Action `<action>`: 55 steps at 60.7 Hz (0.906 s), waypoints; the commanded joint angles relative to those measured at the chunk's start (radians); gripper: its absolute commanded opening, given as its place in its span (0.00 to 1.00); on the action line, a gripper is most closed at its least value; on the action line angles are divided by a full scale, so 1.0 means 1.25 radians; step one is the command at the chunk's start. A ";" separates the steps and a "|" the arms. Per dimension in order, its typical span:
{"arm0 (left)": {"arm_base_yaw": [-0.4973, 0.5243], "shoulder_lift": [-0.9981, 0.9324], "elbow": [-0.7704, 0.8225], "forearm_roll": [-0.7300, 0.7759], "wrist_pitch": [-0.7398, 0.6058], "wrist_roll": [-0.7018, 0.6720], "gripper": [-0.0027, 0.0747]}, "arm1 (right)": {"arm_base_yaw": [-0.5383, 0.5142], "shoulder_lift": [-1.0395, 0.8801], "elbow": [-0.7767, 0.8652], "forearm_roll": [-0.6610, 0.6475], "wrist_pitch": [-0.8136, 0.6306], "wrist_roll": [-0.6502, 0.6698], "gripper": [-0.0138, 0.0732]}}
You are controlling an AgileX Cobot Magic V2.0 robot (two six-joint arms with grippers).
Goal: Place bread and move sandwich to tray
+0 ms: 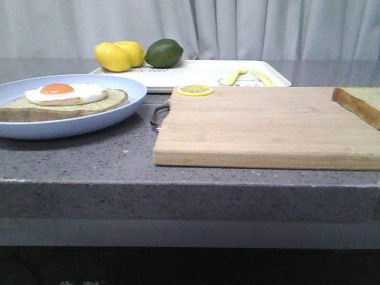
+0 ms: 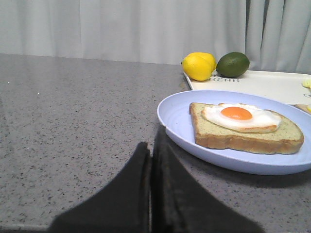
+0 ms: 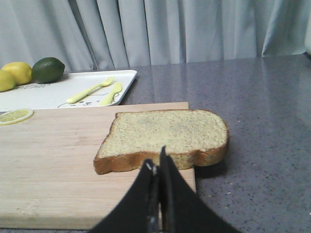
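Bread point(image 3: 167, 136) beside printed tray point(image 3: 73, 92) (lettering unreadable)

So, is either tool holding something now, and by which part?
Nothing is held. The left tool is shut and empty, short of the plate. The right tool is shut just before the bread.

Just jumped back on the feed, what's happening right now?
Nothing is being held yet. The left gripper is shut, low beside the blue plate carrying the sandwich. The right gripper is shut in front of the loose bread, which overhangs the cutting board edge. The tray behind holds two lemons and an avocado.
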 commanded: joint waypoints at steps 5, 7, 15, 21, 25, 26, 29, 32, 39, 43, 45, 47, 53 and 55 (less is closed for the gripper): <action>0.002 -0.016 0.002 -0.006 -0.070 -0.001 0.01 | -0.004 -0.015 -0.002 -0.009 -0.068 0.001 0.08; 0.002 -0.016 0.002 -0.006 -0.070 -0.001 0.01 | -0.004 -0.015 -0.002 -0.009 -0.068 0.001 0.08; 0.002 -0.016 0.002 -0.006 -0.070 -0.001 0.01 | -0.004 -0.015 -0.002 -0.009 -0.068 0.001 0.08; 0.002 -0.016 0.002 -0.006 -0.070 -0.001 0.01 | -0.004 -0.015 -0.002 -0.009 -0.068 0.001 0.08; 0.002 -0.016 0.002 -0.006 -0.070 -0.001 0.01 | -0.004 -0.015 -0.002 -0.009 -0.068 0.001 0.08; 0.002 -0.016 0.002 -0.006 -0.070 -0.001 0.01 | -0.004 -0.015 -0.002 -0.009 -0.068 0.001 0.08; 0.002 -0.016 0.002 -0.006 -0.070 -0.001 0.01 | -0.004 -0.015 -0.002 -0.009 -0.068 0.001 0.08; 0.002 -0.016 0.002 -0.006 -0.070 -0.001 0.01 | -0.004 -0.015 -0.002 -0.009 -0.068 0.001 0.08; 0.002 -0.016 0.002 -0.006 -0.070 -0.001 0.01 | -0.004 -0.015 -0.002 -0.009 -0.068 0.001 0.08; 0.002 -0.016 0.002 -0.006 -0.070 -0.001 0.01 | -0.004 -0.015 -0.002 -0.009 -0.068 0.001 0.08; 0.002 -0.016 0.002 -0.006 -0.070 -0.001 0.01 | -0.004 -0.015 -0.002 -0.009 -0.068 0.001 0.08; 0.002 -0.016 0.002 -0.006 -0.075 -0.001 0.01 | -0.004 -0.015 -0.002 -0.009 -0.068 0.001 0.08; 0.002 -0.016 0.002 -0.012 -0.102 -0.001 0.01 | -0.004 -0.015 -0.003 -0.009 -0.072 0.001 0.08; 0.002 -0.016 0.002 -0.012 -0.115 -0.001 0.01 | -0.004 -0.015 -0.004 -0.008 -0.076 0.001 0.08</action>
